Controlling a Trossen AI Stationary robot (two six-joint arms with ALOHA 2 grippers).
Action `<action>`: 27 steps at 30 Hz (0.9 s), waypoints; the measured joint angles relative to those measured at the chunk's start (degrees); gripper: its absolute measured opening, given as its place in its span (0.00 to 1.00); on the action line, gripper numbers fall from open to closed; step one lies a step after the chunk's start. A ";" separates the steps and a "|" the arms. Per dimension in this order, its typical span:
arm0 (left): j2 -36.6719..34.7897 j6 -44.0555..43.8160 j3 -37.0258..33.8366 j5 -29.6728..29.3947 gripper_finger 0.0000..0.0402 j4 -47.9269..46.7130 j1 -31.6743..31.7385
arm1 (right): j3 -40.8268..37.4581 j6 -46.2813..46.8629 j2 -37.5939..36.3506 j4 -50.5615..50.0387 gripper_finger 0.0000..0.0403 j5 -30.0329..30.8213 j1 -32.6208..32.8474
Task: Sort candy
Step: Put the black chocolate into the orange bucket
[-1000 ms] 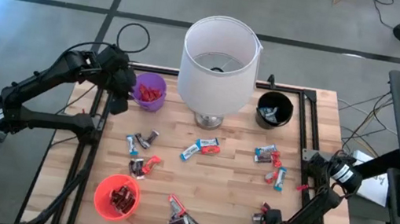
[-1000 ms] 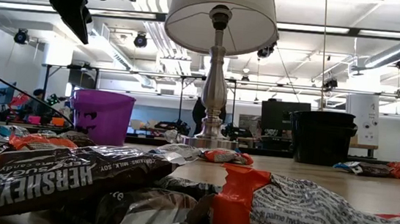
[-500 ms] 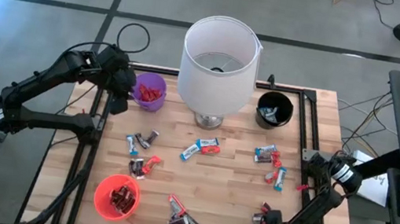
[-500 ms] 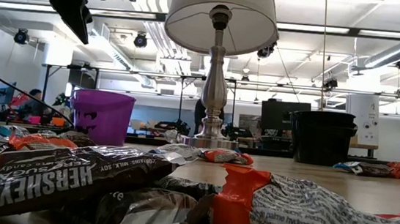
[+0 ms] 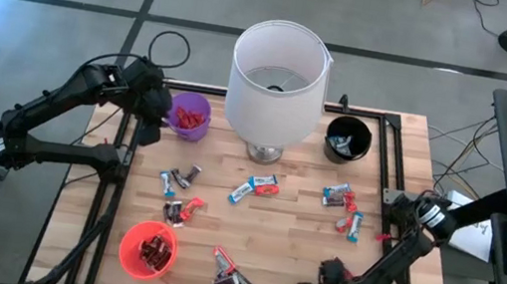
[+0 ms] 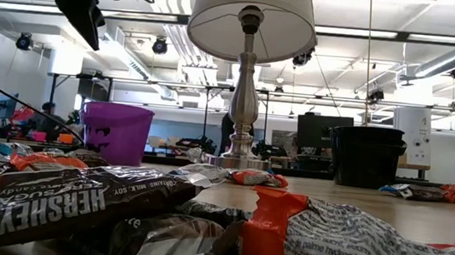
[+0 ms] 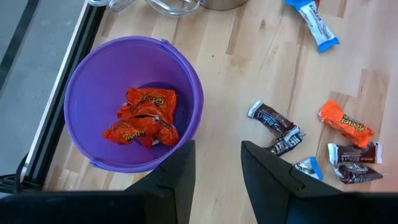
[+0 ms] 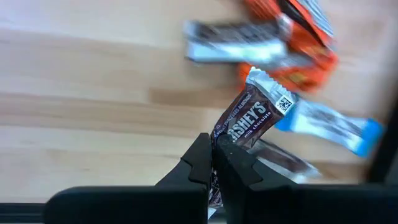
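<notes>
Right gripper (image 8: 213,163) at the table's near edge, near side of the lamp (image 5: 277,85) and to its right; fingers pinched shut around the middle of a brown Hershey's bar (image 8: 252,118), an end sticking out on each side.

Judgement: the bar goes to the red cup (image 5: 148,249), which holds dark wrappers, near-left of the lamp. Grip is thin, so carry level and slow, clear of the loose candy (image 5: 235,278) between, and release low over the cup.

Left gripper (image 7: 216,163) hangs beside the purple cup (image 7: 83,93) at the lamp's left, fingers apart, empty. Orange wrappers inside.
</notes>
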 joint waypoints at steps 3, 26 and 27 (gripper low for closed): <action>0.00 0.69 0.07 1.64 0.28 -0.79 0.00 | 1.33 -1.43 0.00 -0.04 0.02 4.78 -1.16; 0.45 0.39 0.10 25.05 0.30 -4.28 -0.02 | 13.20 -19.32 0.00 0.55 0.02 26.79 -9.15; 0.54 0.22 0.10 25.79 0.31 -4.26 -0.02 | 13.45 -20.57 0.00 0.55 0.02 26.88 -9.71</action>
